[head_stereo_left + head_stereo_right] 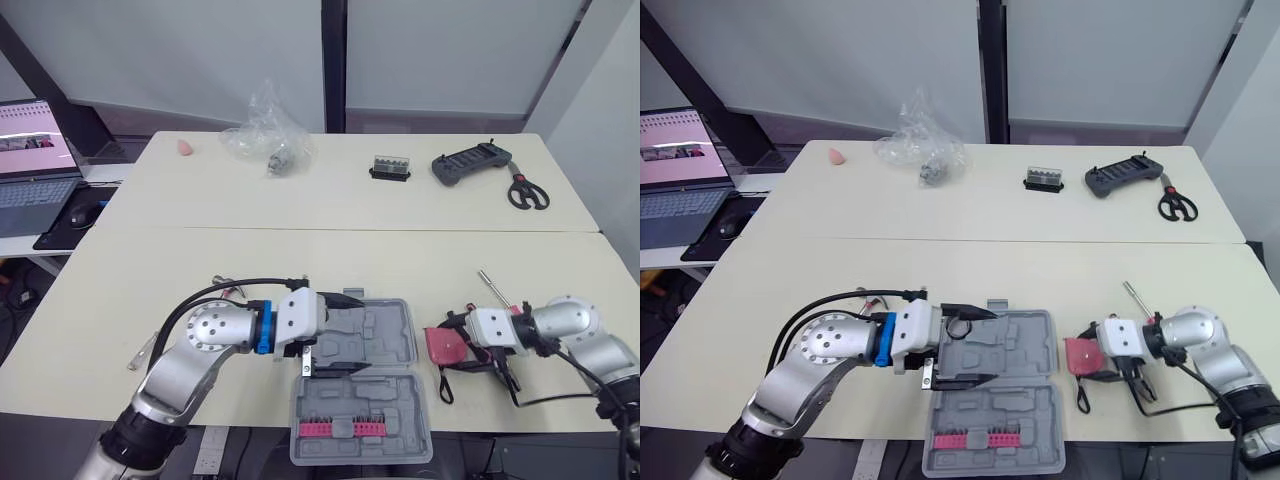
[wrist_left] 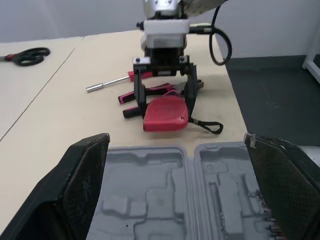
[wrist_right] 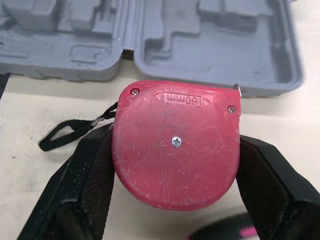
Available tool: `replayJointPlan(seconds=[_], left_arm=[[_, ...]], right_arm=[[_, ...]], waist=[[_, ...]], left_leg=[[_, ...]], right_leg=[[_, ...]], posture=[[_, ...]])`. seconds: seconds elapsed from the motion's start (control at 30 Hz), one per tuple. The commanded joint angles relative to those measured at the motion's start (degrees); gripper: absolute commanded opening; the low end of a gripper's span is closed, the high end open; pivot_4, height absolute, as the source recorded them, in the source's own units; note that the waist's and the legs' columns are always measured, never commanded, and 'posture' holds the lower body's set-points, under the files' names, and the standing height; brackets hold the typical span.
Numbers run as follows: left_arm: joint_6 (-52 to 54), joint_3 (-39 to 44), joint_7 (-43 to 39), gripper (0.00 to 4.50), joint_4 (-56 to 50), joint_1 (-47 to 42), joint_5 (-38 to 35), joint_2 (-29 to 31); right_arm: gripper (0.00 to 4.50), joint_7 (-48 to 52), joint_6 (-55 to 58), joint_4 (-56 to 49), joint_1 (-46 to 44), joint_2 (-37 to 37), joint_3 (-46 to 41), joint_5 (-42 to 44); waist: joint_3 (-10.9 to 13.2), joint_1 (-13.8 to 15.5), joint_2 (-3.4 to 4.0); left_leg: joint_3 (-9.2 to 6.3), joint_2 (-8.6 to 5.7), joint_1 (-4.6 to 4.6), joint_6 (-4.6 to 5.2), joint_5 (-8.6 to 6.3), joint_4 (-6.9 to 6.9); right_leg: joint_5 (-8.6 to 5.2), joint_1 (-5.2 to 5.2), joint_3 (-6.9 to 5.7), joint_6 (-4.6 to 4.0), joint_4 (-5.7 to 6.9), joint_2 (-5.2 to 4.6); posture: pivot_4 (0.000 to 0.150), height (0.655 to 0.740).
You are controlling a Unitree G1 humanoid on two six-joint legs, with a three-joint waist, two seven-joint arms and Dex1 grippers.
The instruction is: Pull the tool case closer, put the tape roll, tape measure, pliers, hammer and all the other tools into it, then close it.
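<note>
Two cream tabletops (image 1: 330,250) pushed together fill the room's middle, with an open laptop (image 1: 35,165) off to one side and a crumpled clear plastic bag (image 1: 265,135), a black controller (image 1: 472,160) and black-handled scissors (image 1: 527,192) along the far edge.

At the near edge lies the grey moulded-plastic tool case (image 1: 390,400), open flat, a pink strip of bits (image 1: 340,428) in its nearer half. That half seems to hang past the table's front edge. The left gripper (image 1: 355,335) hovers over the far half with its fingers spread wide and nothing between them.

Just to the case's right, the scuffed red rounded tape measure (image 3: 175,145) is held up off the table between the right gripper's fingers. Both black fingers look pressed to its sides, so I take it as gripped.

What worries me from here:
- The housing is smooth and curved, so the pinch could let it squirt out during the lift.
- Its black wrist strap (image 2: 207,125) dangles loose above the table and may snag the red-and-black pliers (image 2: 132,95) lying right behind, dragging them along.
- The left gripper sits exactly where the tape measure needs to go, so the arms could collide.
- Any shove on the overhanging case could tip it off the edge, bits and all.

A chrome rod tool with a red handle (image 2: 107,84) waits beyond the pliers.
</note>
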Motion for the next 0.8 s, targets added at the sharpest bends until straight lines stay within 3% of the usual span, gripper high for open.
replayJointPlan(seconds=[0.03,0.23,0.8], left_arm=[[1.3,3.8,2.1,4.50,-3.6,2.0,-2.4,0.7],[3.6,5.6,3.7,4.50,-5.2,3.2,-3.8,1.3],[2.7,5.9,3.6,4.50,-3.9,4.2,-2.8,3.3]], right_arm=[[3.15,-2.3,12.8,-10.6,-3.8,1.6,2.1,-2.4],[3.15,-4.8,23.5,-14.3,-10.6,7.2,9.8,-9.2],[3.15,-9.7,22.5,-4.9,-16.3,13.7,19.4,-20.1]], waist=[[0.0,0.0,0.00],[0.0,0.5,-0.01],[0.0,0.1,-0.01]], left_leg=[[0.00,0.00,0.00,0.00,0.00,0.01],[-0.06,-0.02,-0.02,-0.01,0.00,0.01],[-0.08,-0.05,-0.07,-0.02,0.00,-0.03]], right_leg=[[0.00,-0.02,0.02,0.00,0.03,0.00],[0.00,0.01,-0.02,0.00,0.01,-0.01],[0.00,-0.09,0.00,-0.02,-0.01,-0.03]], posture=[[0.150,0.7400],[0.150,0.7400],[0.150,0.7400]])
